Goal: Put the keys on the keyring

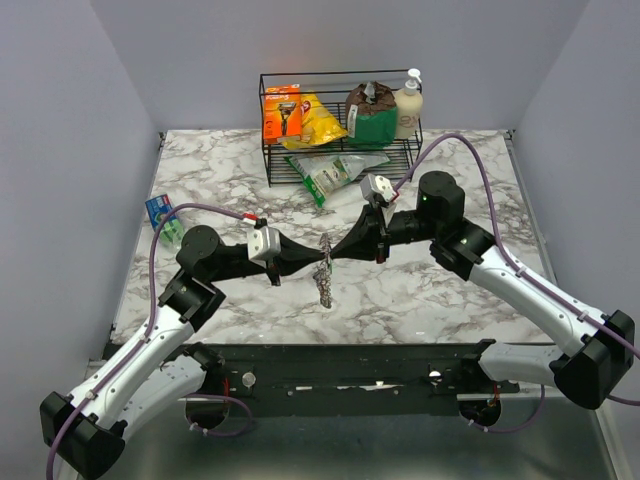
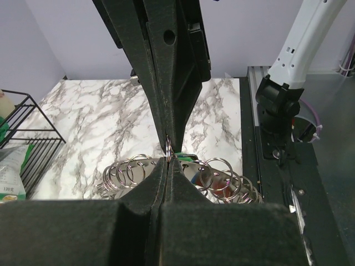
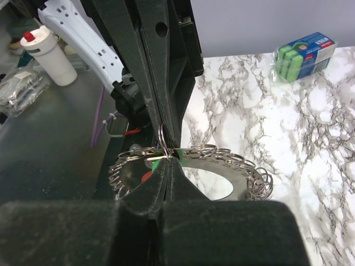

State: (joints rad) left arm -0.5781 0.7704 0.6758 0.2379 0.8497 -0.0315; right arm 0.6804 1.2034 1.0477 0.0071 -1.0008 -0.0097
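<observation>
The keyring (image 1: pixel 324 272) is a flat silver ring fringed with many small split rings, held up between both grippers at the table's middle. My left gripper (image 1: pixel 314 259) comes in from the left, its jaws shut on the keyring's rim (image 2: pixel 222 185), with one small ring standing at the tips. My right gripper (image 1: pixel 336 254) meets it from the right, shut on the same spot of the keyring (image 3: pixel 222 160). In each wrist view the other arm's fingers (image 2: pixel 169 83) (image 3: pixel 161 66) point down onto the pinch. A green key head (image 2: pixel 189 159) peeks out beside the tips; a red and a blue one show too.
A black wire rack (image 1: pixel 268 150) at the back holds packets and a lotion bottle (image 1: pixel 408 103). A green-and-white bag (image 1: pixel 335 170) lies in front of it. A blue-and-green pack (image 1: pixel 162 215) sits at the table's left edge. The dark base rail (image 1: pixel 340 365) runs along the near edge.
</observation>
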